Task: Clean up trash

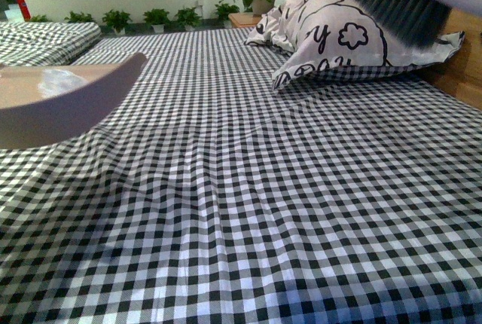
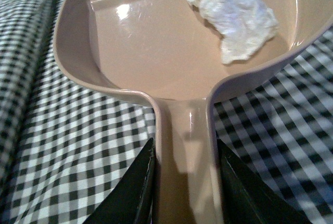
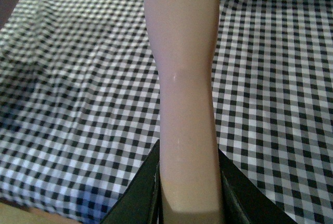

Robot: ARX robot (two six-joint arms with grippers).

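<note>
The trash [image 2: 237,18], a crumpled white paper wad, lies inside the mauve dustpan [image 2: 145,41]. My left gripper [image 2: 186,182] is shut on the dustpan's handle and holds the pan above the checked bedspread. In the front view the dustpan [image 1: 53,105] is at the left edge, with the trash [image 1: 59,81] just visible over its rim. My right gripper [image 3: 188,182] is shut on the brush's beige handle [image 3: 184,78]. The brush's dark bristles [image 1: 392,0] hang in the air at the top right of the front view, in front of the pillow.
A black-and-white checked bedspread [image 1: 248,188] covers the whole bed. A white pillow with black cartoon print [image 1: 339,38] lies at the back right. A wooden headboard [image 1: 467,60] is at the right. Potted plants [image 1: 158,16] line the far wall.
</note>
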